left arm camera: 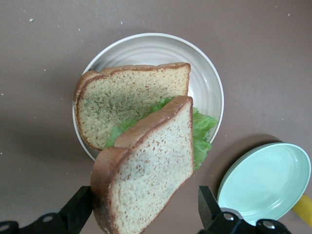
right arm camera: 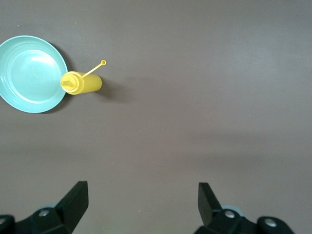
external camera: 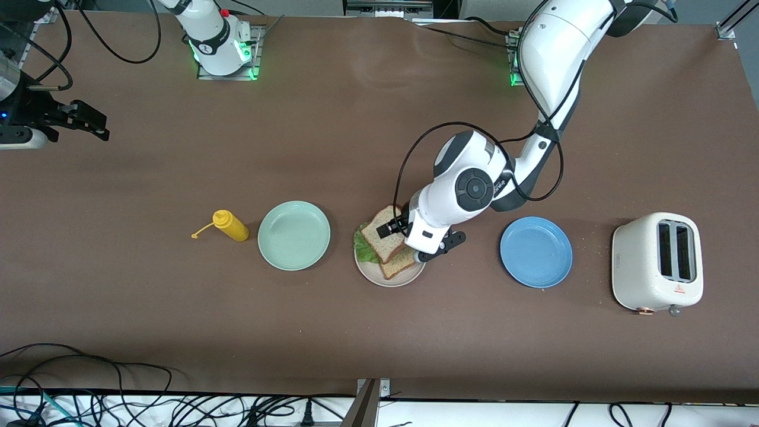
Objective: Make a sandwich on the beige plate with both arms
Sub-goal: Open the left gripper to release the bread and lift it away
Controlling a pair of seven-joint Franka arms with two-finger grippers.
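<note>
Left gripper (external camera: 409, 237) over beige plate (external camera: 390, 279), jaws spread, top slice (left arm camera: 146, 170) between, ungripped.
Right gripper (external camera: 89, 124) waiting above desk (external camera: 379, 332), jaws wide apart, holding nothing.

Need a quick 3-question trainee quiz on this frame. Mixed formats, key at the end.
1. True or false: the left gripper is over the beige plate.
2. What lies between the top slice and the bottom slice? A) lettuce B) cheese C) nothing
3. Which thing stands nearest the left arm's end of the table?

Key:
1. True; its jaws are open on either side of the top slice.
2. A
3. The toaster, beside the blue plate.
</note>
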